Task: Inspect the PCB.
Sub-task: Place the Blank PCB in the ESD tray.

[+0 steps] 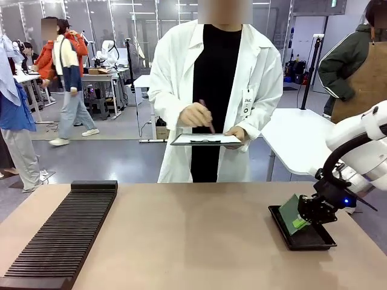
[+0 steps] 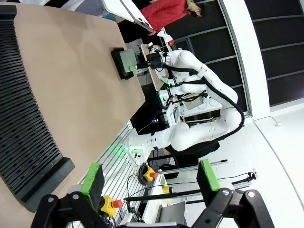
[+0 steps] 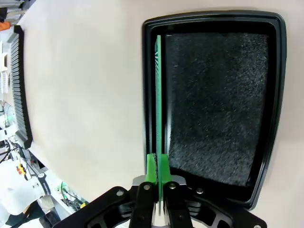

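The black slotted rack (image 1: 60, 232) lies at the near left corner of the tan table (image 1: 193, 235), and at the right side sits a black tray (image 1: 302, 235) with a dark foam lining. The right gripper (image 1: 300, 222) is clamped tight on one edge of the PCB (image 1: 290, 211), holding the green board tilted up on edge over the tray's left side. The left gripper (image 2: 149, 183) hangs off the table with its green pads (image 2: 92, 176) spread wide and nothing between them, while across the table a person in a white lab coat holds a pen (image 1: 207, 118) over a clipboard (image 1: 205, 139)
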